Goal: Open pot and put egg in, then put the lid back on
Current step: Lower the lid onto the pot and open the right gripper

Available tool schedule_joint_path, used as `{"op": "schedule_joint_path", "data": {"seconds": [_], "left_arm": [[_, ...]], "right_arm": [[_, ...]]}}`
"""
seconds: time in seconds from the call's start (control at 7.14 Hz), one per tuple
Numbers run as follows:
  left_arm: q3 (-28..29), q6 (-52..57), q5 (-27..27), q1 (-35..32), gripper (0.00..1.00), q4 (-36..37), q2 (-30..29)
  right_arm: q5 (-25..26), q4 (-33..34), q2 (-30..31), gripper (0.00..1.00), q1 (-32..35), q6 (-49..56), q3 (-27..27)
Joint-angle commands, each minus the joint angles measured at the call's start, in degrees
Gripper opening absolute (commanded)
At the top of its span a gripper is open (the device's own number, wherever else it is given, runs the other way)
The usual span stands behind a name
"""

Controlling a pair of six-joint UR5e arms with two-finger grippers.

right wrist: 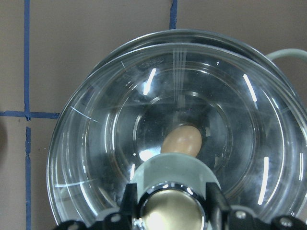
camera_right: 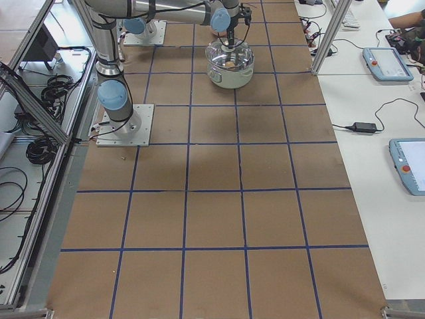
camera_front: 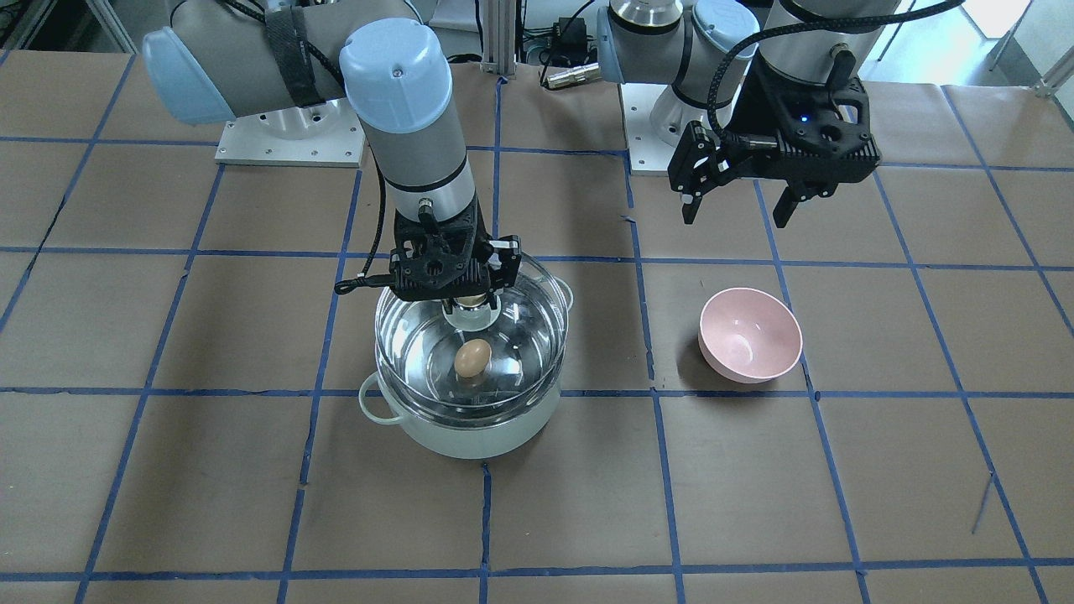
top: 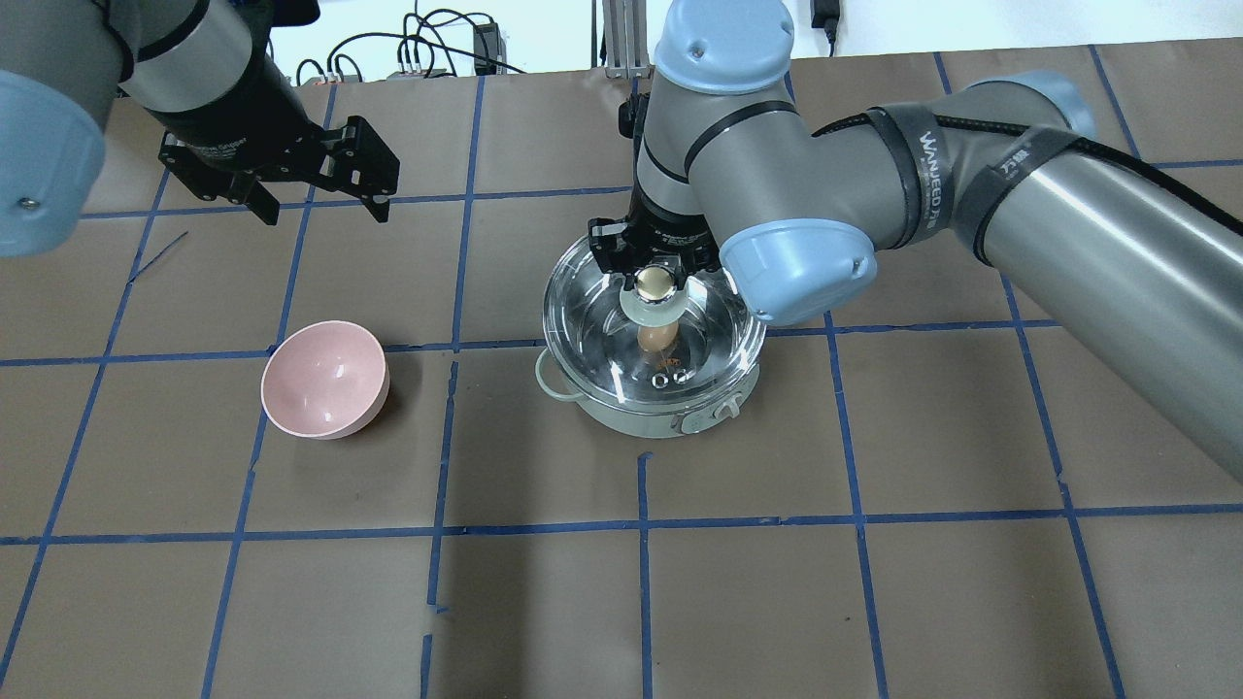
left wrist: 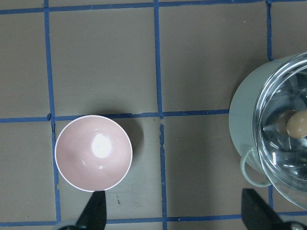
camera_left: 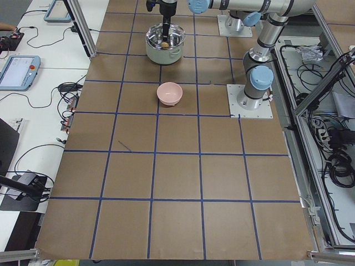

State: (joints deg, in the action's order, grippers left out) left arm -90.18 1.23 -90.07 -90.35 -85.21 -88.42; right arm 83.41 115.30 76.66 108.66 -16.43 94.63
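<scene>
The mint-green pot (camera_front: 470, 432) stands mid-table and also shows in the overhead view (top: 660, 422). The tan egg (camera_front: 472, 358) lies on its steel bottom, seen through the glass (top: 656, 337) (right wrist: 181, 141). My right gripper (camera_front: 470, 300) is shut on the cream knob of the clear glass lid (camera_front: 524, 335) and holds the lid level, low over the pot's mouth (top: 583, 311) (right wrist: 96, 143). I cannot tell whether the lid touches the rim. My left gripper (camera_front: 738, 214) (left wrist: 175, 213) is open and empty, high above the table beyond the bowl (top: 322, 209).
An empty pink bowl (camera_front: 749, 334) stands upright beside the pot, on the left arm's side (top: 325, 379) (left wrist: 93, 153). The brown table paper (camera_front: 252, 503) carries a blue tape grid. The arms' base plates are at the robot's edge.
</scene>
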Motion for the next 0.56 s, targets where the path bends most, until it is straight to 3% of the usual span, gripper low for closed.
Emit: {"op": "schedule_joint_path", "data": {"seconds": [0.0, 0.42], "left_arm": [[-0.08, 0.00, 0.16, 0.00, 1.00, -0.05, 0.00], [0.01, -0.09, -0.29, -0.08, 1.00, -0.05, 0.00]], "right_arm": [[0.00, 0.02, 0.07, 0.22, -0.20, 0.52, 0.11], [0.00, 0.10, 0.07, 0.22, -0.20, 0.52, 0.20]]}}
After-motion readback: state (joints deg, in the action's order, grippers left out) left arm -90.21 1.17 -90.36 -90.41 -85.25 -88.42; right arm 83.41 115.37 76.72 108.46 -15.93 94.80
